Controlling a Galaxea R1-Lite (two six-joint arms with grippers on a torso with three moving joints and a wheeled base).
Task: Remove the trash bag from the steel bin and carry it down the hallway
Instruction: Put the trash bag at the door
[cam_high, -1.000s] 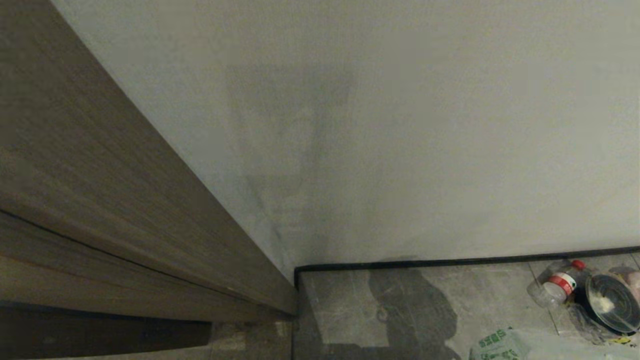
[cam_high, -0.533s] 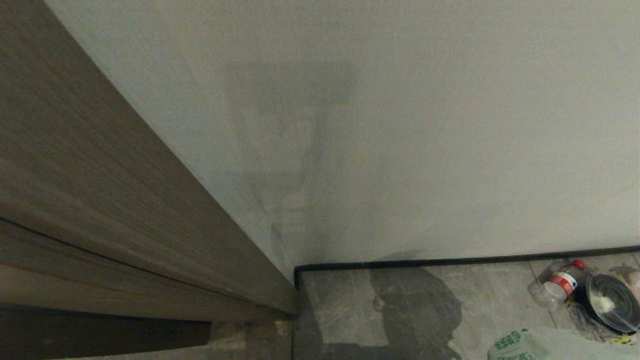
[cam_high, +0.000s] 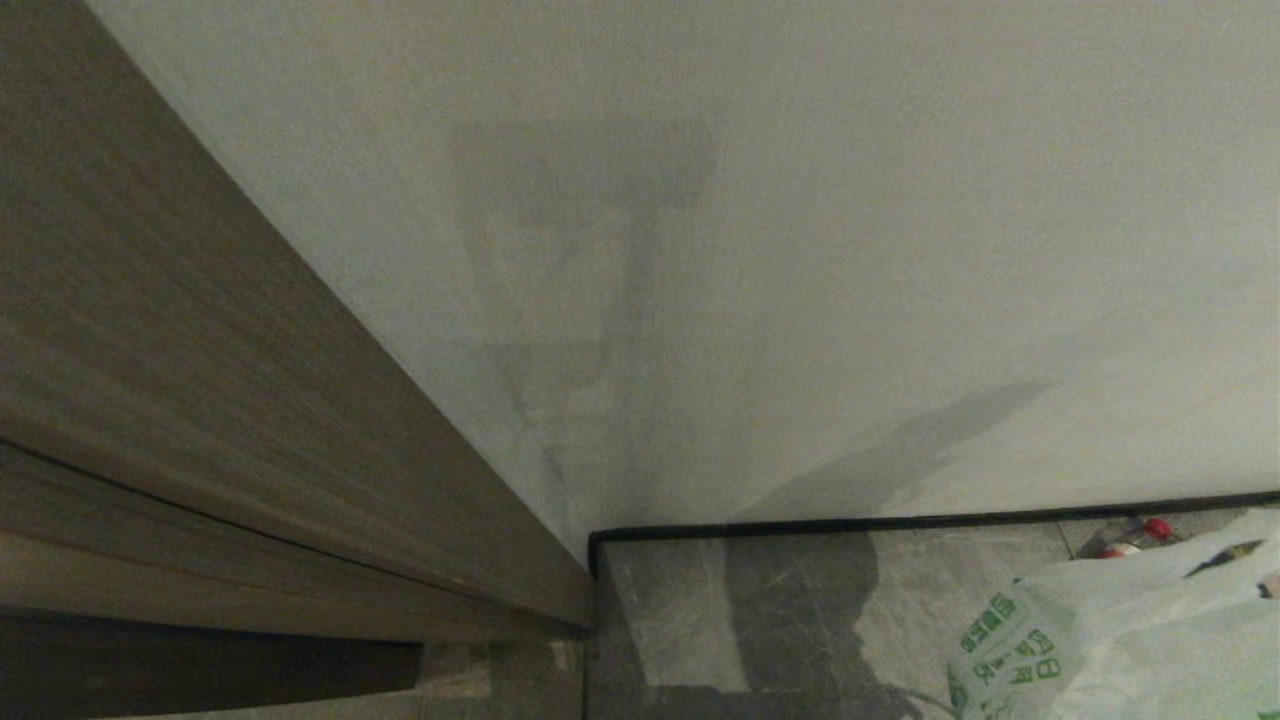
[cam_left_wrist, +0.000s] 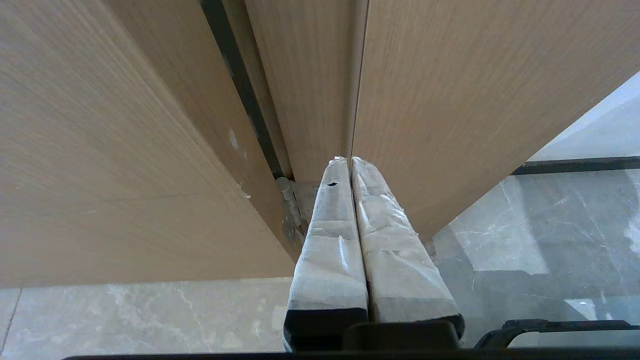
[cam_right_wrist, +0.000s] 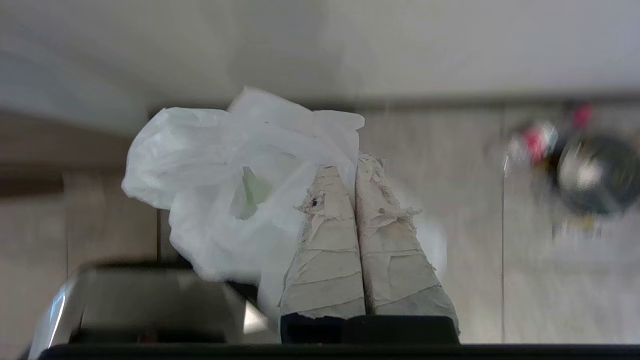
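Note:
The trash bag (cam_high: 1120, 630), whitish crinkled plastic with green printing, fills the lower right corner of the head view. In the right wrist view the trash bag (cam_right_wrist: 220, 175) bunches up around my right gripper (cam_right_wrist: 354, 165), which is shut on a fold of it at the fingertips. Below the bag in that view a shiny part of the steel bin (cam_right_wrist: 125, 300) shows. My left gripper (cam_left_wrist: 350, 161) is shut with nothing in it and hangs parked close to a brown wooden door (cam_left_wrist: 450, 100). Neither arm shows in the head view.
A brown door (cam_high: 150, 350) on the left meets a pale wall (cam_high: 800, 250) with a dark baseboard (cam_high: 900, 522). Grey marble-look hallway floor (cam_high: 700, 620) lies in front. A clear bag with a red-capped bottle (cam_high: 1140, 535) lies by the wall, behind the trash bag.
The trash bag has risen into the head view from the lower right and now covers most of the clear bag of bottles. A new slanted shadow has appeared on the wall.

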